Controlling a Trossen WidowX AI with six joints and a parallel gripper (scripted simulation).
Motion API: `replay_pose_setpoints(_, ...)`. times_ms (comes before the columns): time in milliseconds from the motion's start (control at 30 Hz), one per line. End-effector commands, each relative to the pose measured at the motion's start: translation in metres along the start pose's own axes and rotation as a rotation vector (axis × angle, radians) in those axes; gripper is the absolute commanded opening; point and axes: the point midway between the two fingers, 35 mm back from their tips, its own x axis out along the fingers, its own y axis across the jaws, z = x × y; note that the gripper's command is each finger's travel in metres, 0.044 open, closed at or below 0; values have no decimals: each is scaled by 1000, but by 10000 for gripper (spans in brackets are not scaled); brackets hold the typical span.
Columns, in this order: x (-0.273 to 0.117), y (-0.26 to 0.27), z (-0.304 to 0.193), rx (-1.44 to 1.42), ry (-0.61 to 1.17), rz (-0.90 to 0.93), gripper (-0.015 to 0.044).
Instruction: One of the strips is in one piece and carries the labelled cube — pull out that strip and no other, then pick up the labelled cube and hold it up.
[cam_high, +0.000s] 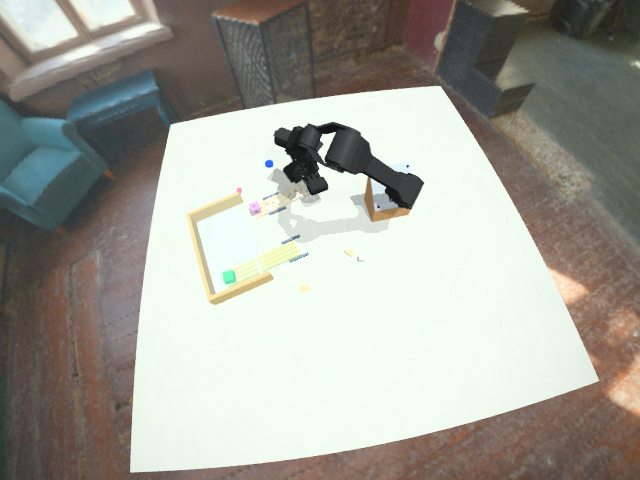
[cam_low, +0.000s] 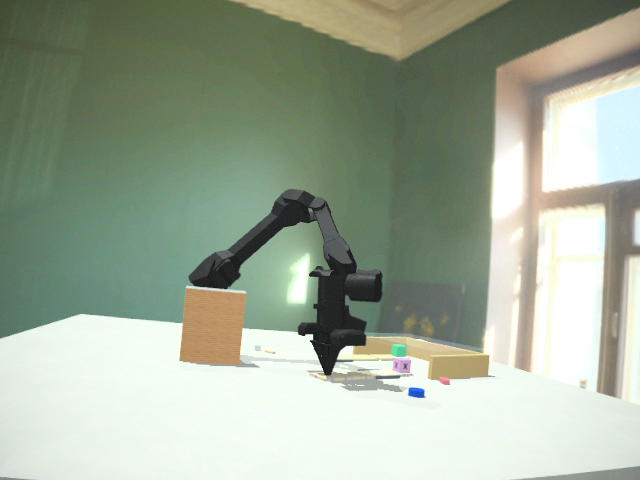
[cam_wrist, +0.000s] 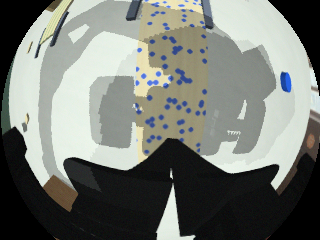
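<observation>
Gripper (cam_high: 312, 187) (cam_low: 327, 373) (cam_wrist: 171, 143) narrow, fingers together, nothing held between them; points down, tip at the top face of the spotted strip; touching or just above, cannot tell.

Table (cam_high: 361, 335) (cam_low: 258, 423) (cam_wrist: 70, 105): white, under everything. Arm (cam_high: 348, 149) (cam_low: 258, 232): black, bent over in an arch, foot on the wood block (cam_high: 390, 212) (cam_low: 212, 326) (cam_wrist: 61, 192).

Frame (cam_high: 200, 253) (cam_low: 459, 366): tan, low walls on three sides, open toward the block side. Pale panel (cam_high: 227, 237) inside.

Spotted strip (cam_high: 281, 200) (cam_low: 356, 376) (cam_wrist: 172, 95): blue dots on cream, no break visible, lies outside the frame's open side, between two dark rails (cam_high: 277, 210) (cam_low: 387, 377) (cam_wrist: 134, 10). Striped strip (cam_high: 279, 257) (cam_wrist: 56, 20): yellow-green, two pieces with a gap, outer piece by its own rails (cam_high: 290, 239) (cam_wrist: 59, 28), inner piece in the frame.

Labelled cube (cam_high: 254, 208) (cam_low: 401, 365): pink, dark marks, upright on the frame-side end of the spotted strip, at the frame's opening, not lifted. Green cube (cam_high: 229, 276) (cam_low: 398, 350): on the inner striped piece.

Blue disc (cam_high: 269, 163) (cam_low: 416, 392) (cam_wrist: 285, 82): on table, off to the spotted strip's side. Tan chip (cam_high: 304, 288): on table, outside frame. Red bit (cam_high: 238, 190) (cam_low: 444, 380): just beside a frame wall end. Grey bit (cam_high: 360, 258) (cam_low: 257, 347) (cam_wrist: 24, 127): smallest, near another tan piece (cam_high: 349, 252) (cam_low: 269, 351).
</observation>
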Motion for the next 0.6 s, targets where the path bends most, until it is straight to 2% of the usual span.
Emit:
replay_pose_setpoints(0, 6, 7, -16, 11, 35, 14, 0)
replay_pose_setpoints(567, 6, 7, -23, 11, 35, 14, 0)
